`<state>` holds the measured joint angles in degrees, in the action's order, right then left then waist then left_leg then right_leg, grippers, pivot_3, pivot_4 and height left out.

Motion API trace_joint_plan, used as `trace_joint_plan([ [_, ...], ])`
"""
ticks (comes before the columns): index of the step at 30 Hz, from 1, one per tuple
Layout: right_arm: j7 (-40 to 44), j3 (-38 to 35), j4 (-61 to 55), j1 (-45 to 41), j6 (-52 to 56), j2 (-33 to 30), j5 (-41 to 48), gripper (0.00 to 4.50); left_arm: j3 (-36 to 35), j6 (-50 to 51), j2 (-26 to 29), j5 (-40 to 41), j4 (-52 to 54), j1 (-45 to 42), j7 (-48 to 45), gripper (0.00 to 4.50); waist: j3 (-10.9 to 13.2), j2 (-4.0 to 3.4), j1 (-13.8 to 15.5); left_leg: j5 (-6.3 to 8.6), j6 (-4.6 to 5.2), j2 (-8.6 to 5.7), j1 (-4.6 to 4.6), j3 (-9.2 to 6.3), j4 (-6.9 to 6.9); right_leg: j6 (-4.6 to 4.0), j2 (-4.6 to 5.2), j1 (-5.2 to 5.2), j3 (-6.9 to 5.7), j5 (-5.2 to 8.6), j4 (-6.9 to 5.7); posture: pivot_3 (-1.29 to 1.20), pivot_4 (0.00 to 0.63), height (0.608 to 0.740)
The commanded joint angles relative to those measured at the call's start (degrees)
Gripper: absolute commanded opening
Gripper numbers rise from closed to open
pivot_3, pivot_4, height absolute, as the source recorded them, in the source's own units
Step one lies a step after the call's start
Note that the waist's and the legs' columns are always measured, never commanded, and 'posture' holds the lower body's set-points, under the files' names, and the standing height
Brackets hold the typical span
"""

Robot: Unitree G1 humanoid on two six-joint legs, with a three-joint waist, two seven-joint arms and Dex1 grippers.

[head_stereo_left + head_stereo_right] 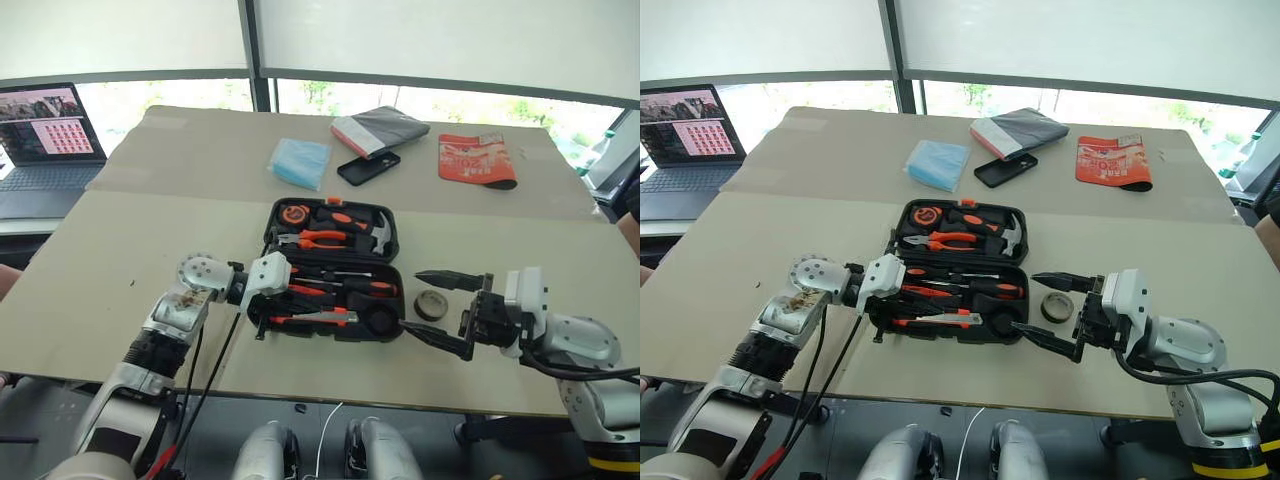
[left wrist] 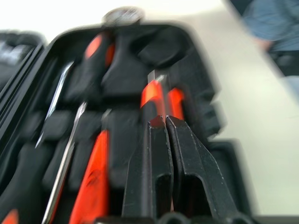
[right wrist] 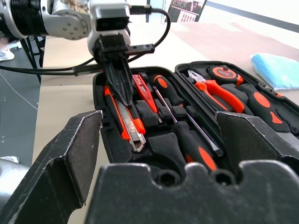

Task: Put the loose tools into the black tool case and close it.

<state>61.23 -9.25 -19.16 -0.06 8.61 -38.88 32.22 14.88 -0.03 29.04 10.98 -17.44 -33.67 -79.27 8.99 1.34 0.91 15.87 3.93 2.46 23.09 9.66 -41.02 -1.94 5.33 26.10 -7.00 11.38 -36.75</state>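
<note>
The tool case (image 1: 335,270) lies open with the clenched left gripper (image 3: 122,95) over its knife (image 3: 128,122), and the wide-open right gripper (image 1: 440,312) beside the case may push the tape roll (image 1: 431,305) away.

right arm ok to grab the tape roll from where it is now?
Probably yes. The tape roll lies on the table just right of the tool case, below the open fingers of the right gripper; nothing stands between them.
</note>
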Motion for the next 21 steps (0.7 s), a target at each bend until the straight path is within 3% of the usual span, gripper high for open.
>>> trace_joint_plan([
  [1, 0.1, -1.5, -2.2, 1.3, -1.3, -0.3, 0.5, 4.5, 1.8, -1.9, 0.3, -3.7, -3.2, 0.5, 1.2, 0.07, 0.0, 0.0, 0.0, 0.0, -0.01, 0.0, -0.02, 0.0, 0.01, 0.0, 0.0, -0.02, 0.0, 0.0, 0.01, 0.0, 0.15, 0.74],
  [8, -0.4, -2.1, -3.0, 2.9, -1.2, 0.1, 1.1, 4.5, 4.6, -3.4, 0.7, -7.8, -5.5, 2.4, 3.0, 0.07, -0.1, -0.13, -0.1, 0.1, 0.16, 0.03, -0.37, -0.01, 0.05, 0.0, 0.02, -0.34, 0.03, 0.01, 0.0, 0.0, 0.15, 0.74],
  [14, -4.0, -3.4, -3.9, 0.6, 0.9, 1.2, 3.3, 4.5, 5.7, 1.5, 0.8, -7.4, -3.8, 5.1, 3.4, 0.07, -0.5, -0.63, -0.2, 0.2, 0.24, 0.14, -0.99, -0.07, 0.28, 0.03, 0.22, -1.06, -0.01, 0.03, 0.52, 0.0, 0.15, 0.74],
  [18, -4.4, -5.2, -3.6, 1.1, 1.3, 0.2, 4.0, 4.5, 3.0, 0.0, -0.7, -4.5, -3.0, 4.4, 4.6, 0.07, -0.8, -0.73, -0.2, 0.24, 0.28, 0.14, -0.99, -0.07, 0.34, 0.04, 0.2, -1.07, -0.01, 0.02, 0.58, 0.0, 0.15, 0.74],
  [21, -4.2, -9.1, -3.3, 5.0, 0.6, -0.7, 3.6, 4.5, -3.0, 2.8, -1.2, 2.6, -1.1, 3.1, 3.8, 0.07, -0.8, -0.71, 0.2, 0.24, 0.28, 0.14, -0.88, -0.08, 0.34, 0.05, 0.22, -1.02, -0.06, 0.02, 0.6, 0.0, 0.15, 0.74],
])
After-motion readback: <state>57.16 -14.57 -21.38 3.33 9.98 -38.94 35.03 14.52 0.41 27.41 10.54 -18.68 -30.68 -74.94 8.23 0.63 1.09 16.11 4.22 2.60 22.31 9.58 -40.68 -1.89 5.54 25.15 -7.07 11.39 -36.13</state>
